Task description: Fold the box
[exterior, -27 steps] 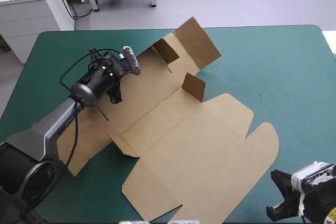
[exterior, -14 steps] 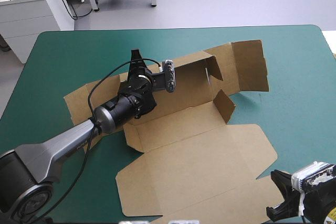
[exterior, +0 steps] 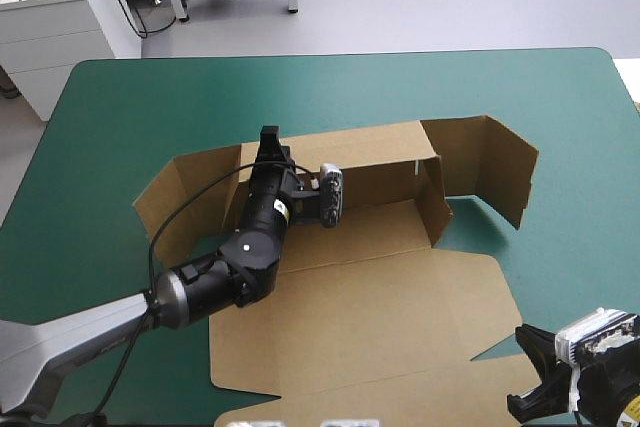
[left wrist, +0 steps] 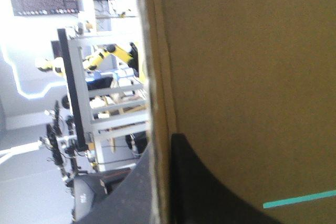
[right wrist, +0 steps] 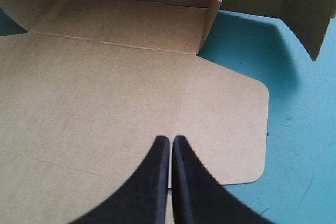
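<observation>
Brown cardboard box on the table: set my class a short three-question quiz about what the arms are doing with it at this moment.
1. Multiple choice: the left gripper clamps which part of the brown cardboard box? A raised rear wall; B flat lid panel; C nothing.
2. True or false: the right gripper grips the flat lid panel.
3. Fill in: the table cover is ___.
Key: 1 A. 2 False: it is shut and empty. 3 teal-green.
</observation>
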Controlling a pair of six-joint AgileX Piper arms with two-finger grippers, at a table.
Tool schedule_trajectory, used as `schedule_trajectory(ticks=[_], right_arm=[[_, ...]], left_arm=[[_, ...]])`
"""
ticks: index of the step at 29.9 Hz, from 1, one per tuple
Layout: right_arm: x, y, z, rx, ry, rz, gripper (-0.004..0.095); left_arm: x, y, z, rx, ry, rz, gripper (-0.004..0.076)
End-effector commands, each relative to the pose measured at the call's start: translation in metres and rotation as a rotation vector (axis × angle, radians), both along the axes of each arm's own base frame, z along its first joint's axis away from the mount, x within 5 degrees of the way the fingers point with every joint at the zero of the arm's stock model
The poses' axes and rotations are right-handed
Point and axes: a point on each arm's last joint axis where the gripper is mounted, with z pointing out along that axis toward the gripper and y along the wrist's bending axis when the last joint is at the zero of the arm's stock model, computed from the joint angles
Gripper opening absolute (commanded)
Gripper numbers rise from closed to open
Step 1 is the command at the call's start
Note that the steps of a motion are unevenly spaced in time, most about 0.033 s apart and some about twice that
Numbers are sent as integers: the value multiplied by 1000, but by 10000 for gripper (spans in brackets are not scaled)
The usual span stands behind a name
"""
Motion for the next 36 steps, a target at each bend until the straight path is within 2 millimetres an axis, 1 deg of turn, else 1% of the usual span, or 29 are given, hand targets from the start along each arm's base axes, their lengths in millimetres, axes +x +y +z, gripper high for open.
schedule_trajectory(ticks=[1,5,7,13,15,17,18,20,23,25,27,28,32,34,36], right_arm=[[3,1,12,22,-65,-6,0],[3,1,12,23,-67,-8,0],[3,0,12,22,-71,-14,0],[5,-1,13,9,-77,-21,2],[5,-1,13,9,-77,-21,37],[5,0,12,10,-75,-20,123],[5,0,12,10,-75,-20,196],[5,0,12,11,-74,-19,360],[4,0,12,38,-57,-35,667],[6,0,11,53,-24,-49,821],[9,1,9,52,7,-54,899],[10,2,9,51,15,-55,907],[22,4,12,57,46,-84,907],[31,5,19,63,49,-113,907],[41,5,30,57,47,-149,906]], left_arm=[[-18,4,19,-18,-155,-78,-8],[-28,7,5,17,-133,-102,-8],[-29,8,0,29,-119,-111,-8],[-29,8,-1,32,-117,-114,-8],[-29,8,-1,32,-117,-114,-8],[-29,9,-1,32,-118,-112,-8],[-29,9,-1,32,-118,-112,-8],[-29,9,-1,33,-119,-109,-8],[-29,9,-1,33,-119,-109,-8],[-29,9,-1,33,-119,-109,-8],[-29,9,-1,33,-119,-109,-8],[-29,9,-1,33,-119,-109,-8],[-29,9,-1,33,-119,-109,-8],[-29,9,-1,33,-119,-109,-8],[-29,9,-1,33,-119,-109,-8]])
